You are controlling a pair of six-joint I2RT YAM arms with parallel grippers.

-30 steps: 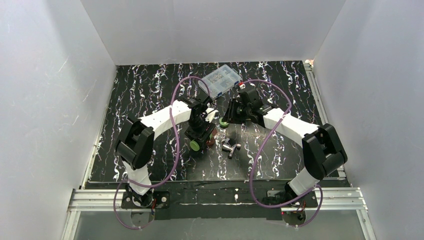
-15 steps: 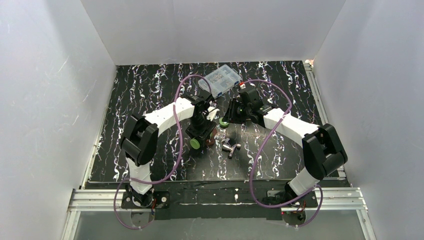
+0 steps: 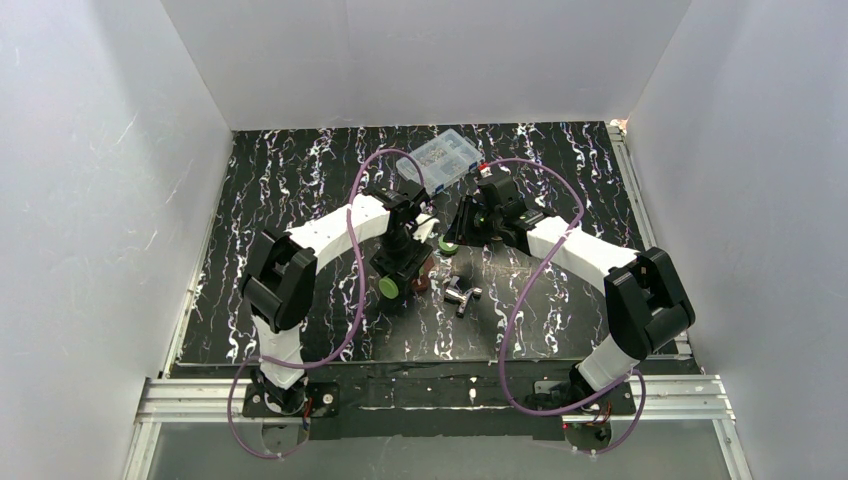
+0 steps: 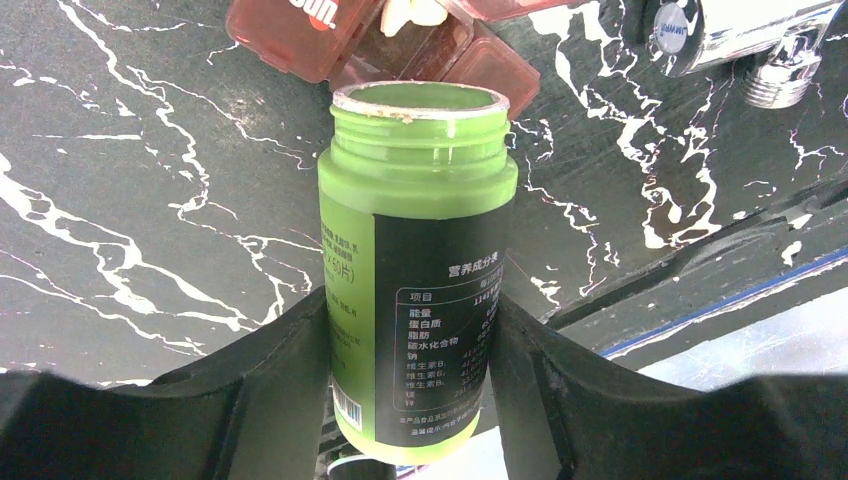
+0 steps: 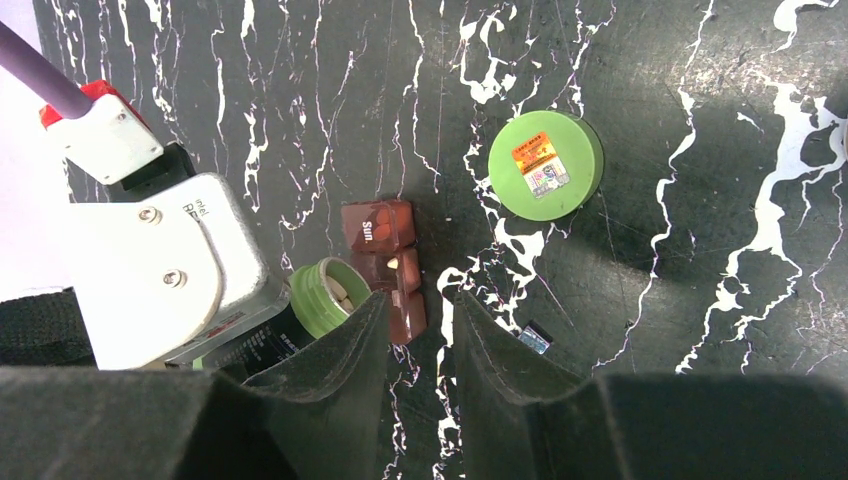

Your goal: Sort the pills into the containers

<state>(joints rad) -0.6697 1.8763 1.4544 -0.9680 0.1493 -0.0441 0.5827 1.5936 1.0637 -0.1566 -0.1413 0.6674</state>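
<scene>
My left gripper (image 4: 410, 335) is shut on the green bottle (image 4: 415, 150), which has a black label and no cap. It is tilted, with its open mouth toward a red pill organizer (image 4: 300, 25). In the right wrist view the bottle mouth (image 5: 322, 295) shows pale pills inside, beside the organizer (image 5: 378, 228). One organizer compartment holds a pale pill (image 5: 392, 262). The green cap (image 5: 545, 165) lies flat on the table. My right gripper (image 5: 420, 300) is open and empty above the organizer's near end. In the top view the left gripper (image 3: 400, 262) and right gripper (image 3: 465, 228) are close together. The amber bottle is out of view.
A clear plastic compartment box (image 3: 440, 160) sits at the back of the black marbled table (image 3: 300, 180). Chrome metal parts (image 3: 460, 293) lie right of the organizer, also in the left wrist view (image 4: 740, 40). A small dark chip (image 5: 535, 337) lies near my right fingers. White walls enclose the table.
The left arm's elbow shifted slightly right a second ago. The gripper still holds the green bottle in nearly the same place. The right arm has not visibly moved.
</scene>
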